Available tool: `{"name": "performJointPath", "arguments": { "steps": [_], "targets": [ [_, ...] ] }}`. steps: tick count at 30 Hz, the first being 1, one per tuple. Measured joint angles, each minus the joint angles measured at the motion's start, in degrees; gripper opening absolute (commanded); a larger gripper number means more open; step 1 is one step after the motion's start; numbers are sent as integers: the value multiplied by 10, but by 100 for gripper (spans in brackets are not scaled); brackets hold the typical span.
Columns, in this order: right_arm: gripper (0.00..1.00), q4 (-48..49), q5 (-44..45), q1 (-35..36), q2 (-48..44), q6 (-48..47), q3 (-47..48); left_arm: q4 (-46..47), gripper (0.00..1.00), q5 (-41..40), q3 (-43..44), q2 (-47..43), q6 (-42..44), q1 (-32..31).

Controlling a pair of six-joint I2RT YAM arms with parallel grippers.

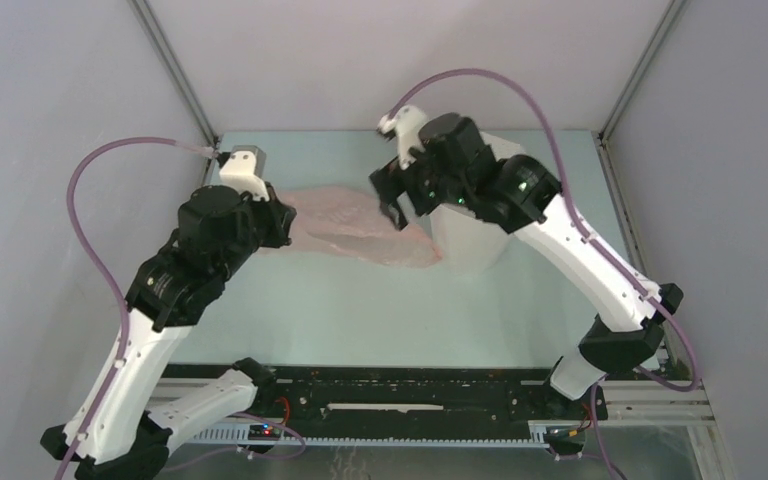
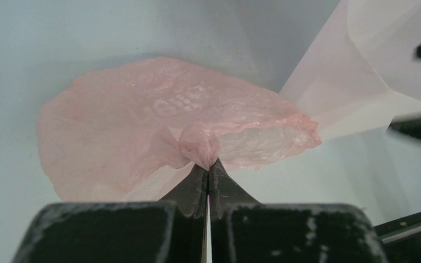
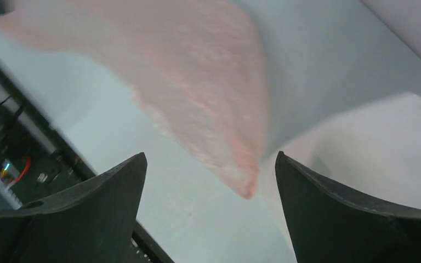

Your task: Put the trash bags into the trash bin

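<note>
Little of the task looks done. Nearest the arm bases, the left fingers (image 2: 208, 167) are pressed together on a small gathered pinch of the trash bag (image 2: 131, 115), so one end of the pale-pink film is secured. Beyond that pinch the bag hangs spread and wrinkled above the surface (image 1: 360, 310), reaching toward the trash bin (image 1: 472, 250), where its far tip sits at or just beside the bin wall. Over that far end the right fingers (image 3: 210, 159) hang wide apart, holding nothing. None of the film is inside the bin, whose mouth is mostly hidden behind the right arm in the top view. By my judgement the transfer remains: feeding the raised bag over the rim.
</note>
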Motion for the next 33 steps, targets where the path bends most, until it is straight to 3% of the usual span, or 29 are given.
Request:
{"name": "performJointPath", "arguments": {
  "steps": [7, 16, 21, 27, 33],
  "targets": [
    [96, 139, -128, 97, -3, -68, -126, -6, 0, -2, 0, -41, -14, 0],
    [96, 262, -315, 23, 129, -30, -120, -13, 0, -11, 0, -61, -21, 0],
    [95, 282, -370, -12, 172, -6, -111, -13, 0, -14, 0, -61, -21, 0],
    [95, 302, -435, -5, 182, 24, -118, -12, 0, -14, 20, -52, -21, 0],
    [94, 354, -415, 28, 168, 40, -186, -4, 0, -12, 45, -38, -21, 0]
  ]
}}
